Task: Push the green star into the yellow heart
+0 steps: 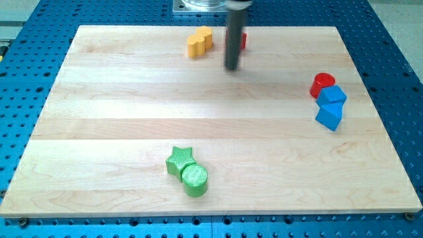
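Camera view, starting at the view's left: the wooden board (pixel 99 132) is bare there, until the green star (pixel 180 159) near the view's bottom edge, with a green cylinder (pixel 195 180) touching it on its lower right side. Straight above, near the view's top edge, sits a yellow block (pixel 199 41) of lobed outline, presumably the yellow heart; star and heart are well apart. Just right of the heart stands the rod, my tip (pixel 232 68) down on the board, bare, touching no block, a red block (pixel 243 41) half hidden behind it. At the view's right edge a red cylinder (pixel 322 84) touches two blue blocks (pixel 330 106), shapes unclear.

The star looks like a light, rigid plastic piece that should slide easily on smooth wood and spin if struck off-centre. There is nothing to grip with; I would judge the contact belongs on its lower edge, pushing up the view, though the cylinder crowds that side.
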